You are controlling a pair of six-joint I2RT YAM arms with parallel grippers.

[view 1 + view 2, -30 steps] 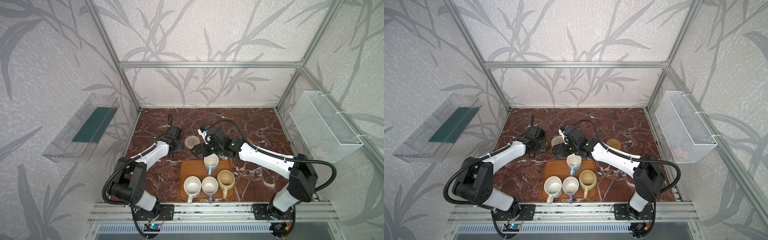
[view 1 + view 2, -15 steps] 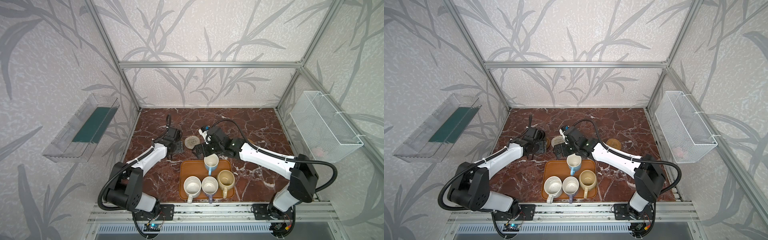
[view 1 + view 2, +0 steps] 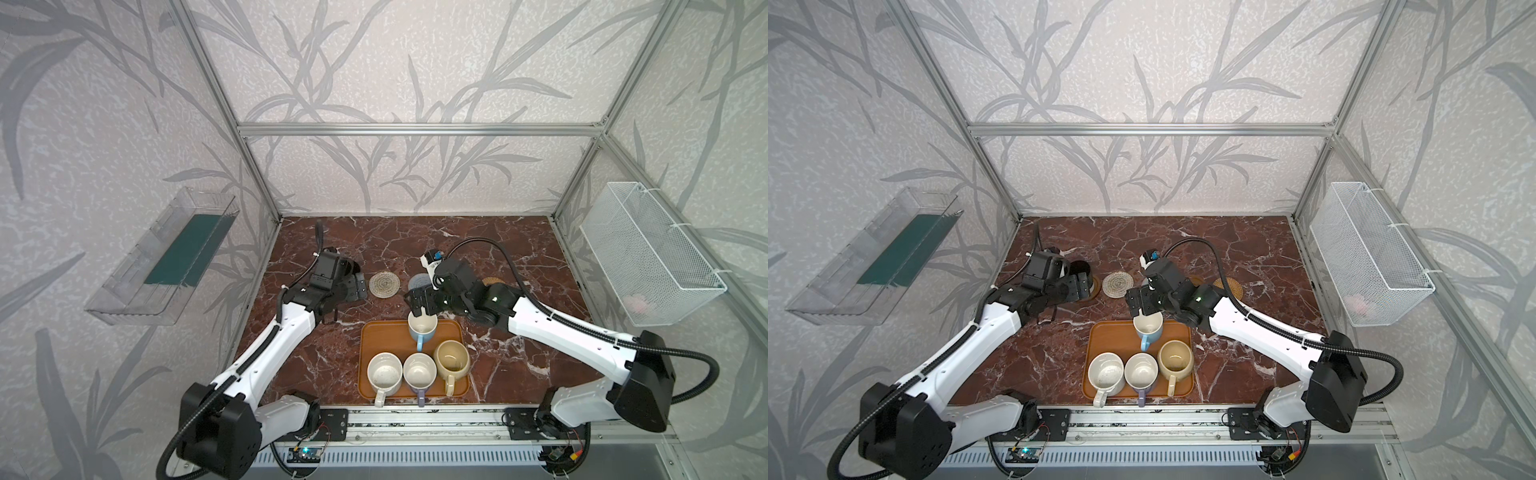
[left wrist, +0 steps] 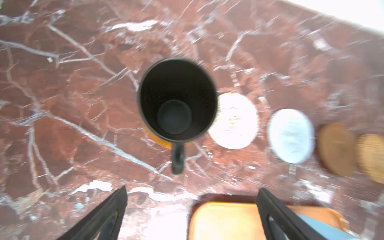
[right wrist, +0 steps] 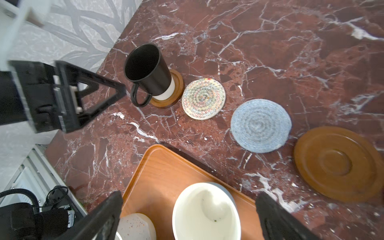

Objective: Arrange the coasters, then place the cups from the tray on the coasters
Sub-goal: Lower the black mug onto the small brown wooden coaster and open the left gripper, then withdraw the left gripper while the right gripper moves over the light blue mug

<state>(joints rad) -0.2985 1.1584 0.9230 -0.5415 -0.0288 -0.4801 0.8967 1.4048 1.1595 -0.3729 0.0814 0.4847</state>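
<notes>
The black cup [image 5: 148, 70] stands upright on a brown wooden coaster [image 5: 175, 87] at the left end of a row. My left gripper [image 4: 192, 189] is open just in front of it, and the cup's handle [image 4: 177, 160] points at the gap. To the right lie the cream woven coaster [image 5: 203, 98], the blue-grey coaster [image 5: 260, 125], a second wooden coaster [image 5: 336, 164] and the tan rattan coaster [image 4: 372, 158]. My right gripper [image 5: 190, 194] is open, its fingers well above the light blue cup [image 5: 205, 212] on the tray [image 3: 374, 336].
The speckled white cup [image 3: 384, 370], the lavender cup [image 3: 419, 370] and the beige-yellow cup [image 3: 452, 359] stand along the tray's front half. A clear plastic bin [image 3: 162, 266] hangs on the left wall and a white wire basket [image 3: 648, 253] on the right wall.
My left gripper has opened, let go of the black cup on its wooden coaster, and drawn back a little. The right arm has moved to the right and up a little.
</notes>
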